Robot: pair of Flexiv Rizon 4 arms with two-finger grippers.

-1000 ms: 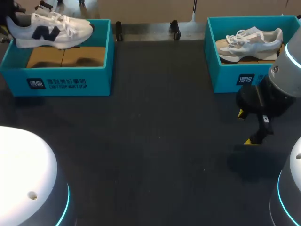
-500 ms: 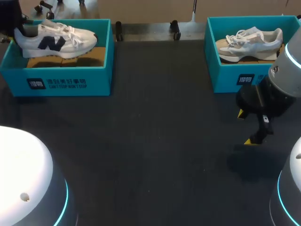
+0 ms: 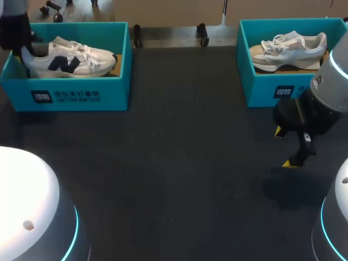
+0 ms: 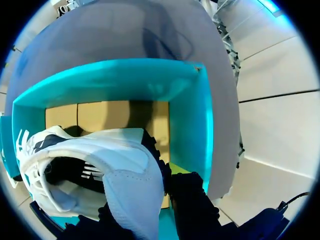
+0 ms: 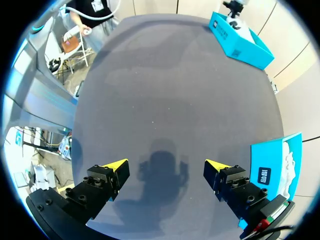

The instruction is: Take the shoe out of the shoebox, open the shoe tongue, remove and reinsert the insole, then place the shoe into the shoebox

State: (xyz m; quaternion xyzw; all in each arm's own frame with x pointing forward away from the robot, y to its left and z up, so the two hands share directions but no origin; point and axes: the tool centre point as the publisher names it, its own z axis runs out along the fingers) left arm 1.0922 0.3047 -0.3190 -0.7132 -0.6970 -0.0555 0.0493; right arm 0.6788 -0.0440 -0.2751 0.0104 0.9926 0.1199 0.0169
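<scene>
Matt tbl (image 3: 185, 174); L shoebox (image 3: 111, 93) smooth cardbd.

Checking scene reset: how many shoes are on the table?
2. A navy-logo shoe is being lowered into the left box; a pale shoe lies in the right box. No others show, though the box walls could hide something low inside.

A white sneaker (image 3: 68, 57) with a navy side logo and white laces is being lowered into an open teal shoebox (image 3: 76, 97) at the far left of the bench (image 3: 179, 163). It is upright, toe toward the box's right wall, over a brown cardboard floor (image 4: 100, 115). The left gripper (image 3: 23, 54) clasps its heel. At the far right, a second teal shoebox (image 3: 261, 87) holds a pale grey-white sneaker (image 3: 288, 50), upright.
</scene>
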